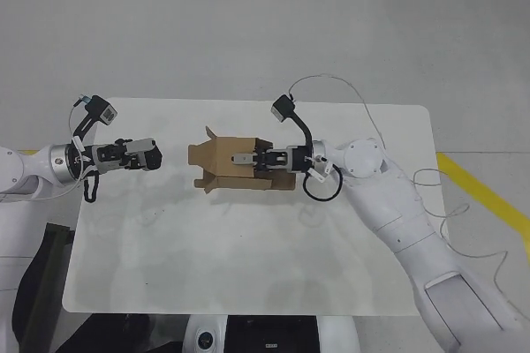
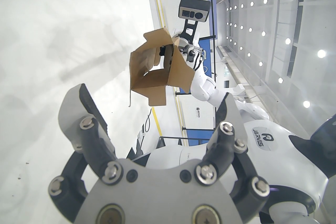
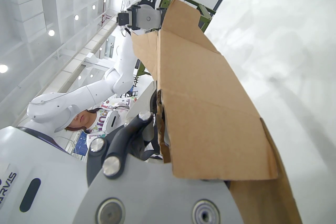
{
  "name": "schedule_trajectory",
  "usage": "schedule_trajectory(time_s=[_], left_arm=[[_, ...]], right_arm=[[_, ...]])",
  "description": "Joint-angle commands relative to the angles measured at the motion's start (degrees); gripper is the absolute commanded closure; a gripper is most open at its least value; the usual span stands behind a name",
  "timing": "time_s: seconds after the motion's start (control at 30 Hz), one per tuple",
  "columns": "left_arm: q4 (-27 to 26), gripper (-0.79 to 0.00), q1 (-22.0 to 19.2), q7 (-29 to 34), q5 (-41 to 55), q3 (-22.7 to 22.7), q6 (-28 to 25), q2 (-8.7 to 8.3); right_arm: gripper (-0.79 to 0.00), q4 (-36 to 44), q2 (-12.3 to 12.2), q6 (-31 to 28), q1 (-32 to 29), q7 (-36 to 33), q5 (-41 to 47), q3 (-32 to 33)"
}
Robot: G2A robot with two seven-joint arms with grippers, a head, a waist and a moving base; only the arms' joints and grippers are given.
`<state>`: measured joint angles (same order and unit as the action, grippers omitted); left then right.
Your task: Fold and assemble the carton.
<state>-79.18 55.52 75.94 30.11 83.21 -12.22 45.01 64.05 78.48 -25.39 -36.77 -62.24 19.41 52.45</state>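
A brown carton (image 1: 216,155), opened into a tube with its end flaps spread, is held above the middle of the white table (image 1: 247,256). My right gripper (image 1: 247,160) comes in from the carton's right end and is shut on one wall of the carton (image 3: 204,104). One finger (image 3: 155,114) shows against that wall; the other is hidden behind the cardboard. My left gripper (image 1: 150,156) hangs to the left of the carton, a short gap away, open and holding nothing. From the left gripper (image 2: 157,109) I look into the carton's (image 2: 157,67) open end.
The table's rounded edges are crossed by both arms. Loose cables (image 1: 353,93) trail from the right arm over the table's far right. A yellow floor stripe (image 1: 503,212) runs beyond the right edge, and dark equipment (image 1: 40,274) stands off the front left corner.
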Motion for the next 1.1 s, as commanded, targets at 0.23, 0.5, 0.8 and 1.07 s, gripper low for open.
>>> schedule_trajectory(time_s=[0.23,0.5,0.8,1.07], left_arm=[[-0.61,-0.785,0.54,-0.99,-0.45,-0.33,0.15,0.06],[-5.21,-0.785,3.33,-1.09,-6.38,-3.43,-1.79,0.18],[-8.54,-0.785,2.29,-2.25,-8.05,-7.91,-1.79,0.96],[-6.71,-0.785,0.05,-5.15,-8.17,-10.64,-1.39,1.76]], right_arm=[[0.0,9.33,-3.2,1.9,-7.87,-3.19,1.88,8.82],[0.0,11.66,-4.25,2.77,-10.46,-2.83,2.01,11.6],[0.0,10.72,-3.71,1.94,-9.0,-2.7,3.78,8.92],[0.0,10.11,-3.67,0.48,-8.55,-2.82,5.02,8.66]])
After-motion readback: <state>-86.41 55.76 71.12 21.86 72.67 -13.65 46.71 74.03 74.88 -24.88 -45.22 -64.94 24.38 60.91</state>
